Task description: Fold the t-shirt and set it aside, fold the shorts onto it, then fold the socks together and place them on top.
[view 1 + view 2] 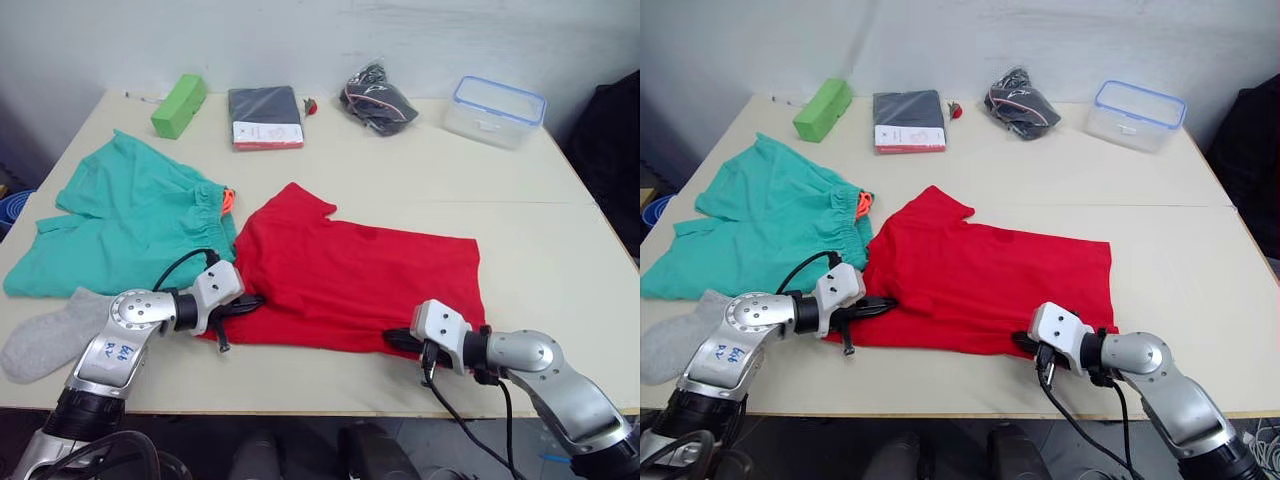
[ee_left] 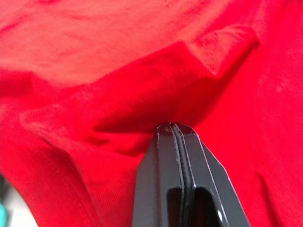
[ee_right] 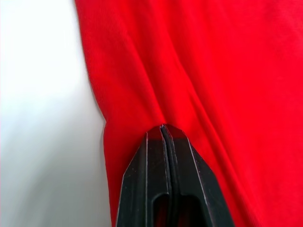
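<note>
both hands, left (image 1: 252, 301) and right (image 1: 397, 338), clenched on t-shirt (image 1: 350, 270) near edge; table (image 1: 560, 250) bare rightward.

t-shirt (image 1: 350, 270): bright red, plain
shorts (image 1: 125, 215): teal-green, orange drawstring
socks (image 1: 50, 335): light grey
block (image 1: 179, 105): light green
container (image 1: 495, 110): clear, blue-rimmed lid
tabletop (image 1: 520, 215): cream
packaged garment (image 1: 265, 117): dark, white-and-red label

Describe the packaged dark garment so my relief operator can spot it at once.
Look along the far edge of the table. Between the green block and the black bundle in clear plastic lies the packaged dark garment, flat and rectangular. Only it carries a white and red label strip along its near edge.
</note>
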`<control>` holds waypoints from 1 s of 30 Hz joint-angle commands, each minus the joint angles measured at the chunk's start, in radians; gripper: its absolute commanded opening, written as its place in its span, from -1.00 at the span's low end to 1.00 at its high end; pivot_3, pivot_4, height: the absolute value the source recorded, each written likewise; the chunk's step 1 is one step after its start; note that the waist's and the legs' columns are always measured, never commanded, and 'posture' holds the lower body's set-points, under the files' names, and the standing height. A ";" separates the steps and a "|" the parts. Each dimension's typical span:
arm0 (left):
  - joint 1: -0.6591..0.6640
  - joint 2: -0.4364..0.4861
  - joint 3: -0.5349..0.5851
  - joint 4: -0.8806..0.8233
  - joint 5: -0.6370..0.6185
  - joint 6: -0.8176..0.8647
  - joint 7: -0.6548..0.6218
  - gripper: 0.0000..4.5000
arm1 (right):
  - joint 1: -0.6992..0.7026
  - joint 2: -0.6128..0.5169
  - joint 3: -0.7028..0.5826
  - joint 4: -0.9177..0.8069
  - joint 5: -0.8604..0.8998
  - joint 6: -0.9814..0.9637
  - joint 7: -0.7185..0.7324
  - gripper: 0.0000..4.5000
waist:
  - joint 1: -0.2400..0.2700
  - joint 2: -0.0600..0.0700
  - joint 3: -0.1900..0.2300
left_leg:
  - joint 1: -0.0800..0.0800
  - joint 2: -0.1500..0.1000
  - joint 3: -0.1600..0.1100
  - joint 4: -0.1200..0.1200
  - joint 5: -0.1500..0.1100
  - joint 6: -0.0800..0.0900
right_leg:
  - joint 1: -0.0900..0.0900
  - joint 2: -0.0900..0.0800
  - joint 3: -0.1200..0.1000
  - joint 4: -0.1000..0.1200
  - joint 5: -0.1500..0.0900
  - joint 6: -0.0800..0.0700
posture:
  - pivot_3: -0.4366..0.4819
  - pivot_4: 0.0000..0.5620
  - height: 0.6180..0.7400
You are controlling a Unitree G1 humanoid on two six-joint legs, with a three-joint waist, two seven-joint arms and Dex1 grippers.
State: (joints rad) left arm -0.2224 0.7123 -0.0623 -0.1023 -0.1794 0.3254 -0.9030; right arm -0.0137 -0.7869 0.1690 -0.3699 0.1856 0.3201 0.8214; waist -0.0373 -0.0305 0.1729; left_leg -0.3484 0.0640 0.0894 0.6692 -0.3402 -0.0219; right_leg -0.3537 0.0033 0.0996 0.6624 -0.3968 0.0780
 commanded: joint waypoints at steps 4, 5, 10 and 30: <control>0.056 0.030 0.033 -0.012 0.004 0.019 0.009 -1.00 | -0.037 0.001 -0.100 -0.048 0.149 0.093 0.064 -0.99 | 0.004 -0.002 -0.001 | 0.008 0.000 0.000 -0.004 -0.001 -0.001 | 0.008 -0.001 -0.001 -0.003 0.000 0.000 | -0.05 -0.47 1.00; 0.060 0.029 0.036 -0.019 0.003 0.022 0.010 -1.00 | -0.062 0.015 -0.088 -0.076 0.176 0.112 0.076 -0.99 | 0.000 -0.001 -0.001 | 0.009 0.000 0.000 -0.005 -0.001 0.000 | 0.008 -0.001 -0.001 -0.003 0.000 0.000 | -0.05 -0.47 1.00; 0.063 0.021 0.069 -0.085 -0.046 0.070 0.005 -1.00 | -0.163 0.069 0.002 -0.119 0.189 0.195 0.086 -0.99 | -0.016 0.002 0.001 | 0.008 0.000 -0.001 -0.006 -0.001 0.000 | 0.006 0.000 -0.001 -0.002 0.000 -0.001 | -0.05 -0.47 1.00; -0.269 -0.031 -0.225 0.044 0.015 0.097 -0.076 -1.00 | 0.027 -0.009 0.059 -0.031 -0.020 0.057 0.056 -0.99 | 0.007 0.000 0.000 | -0.006 -0.002 -0.003 0.007 -0.001 0.001 | -0.002 -0.004 -0.008 0.000 0.000 0.001 | -0.05 -0.47 1.00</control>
State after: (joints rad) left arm -0.4633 0.6809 -0.2834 -0.0713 -0.1941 0.4663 -0.9689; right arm -0.0200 -0.7891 0.2104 -0.4191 0.1788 0.3331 0.8735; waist -0.0303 -0.0310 0.1730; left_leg -0.3542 0.0617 0.0860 0.6748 -0.3413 -0.0209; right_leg -0.3564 -0.0009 0.0910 0.6626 -0.3964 0.0787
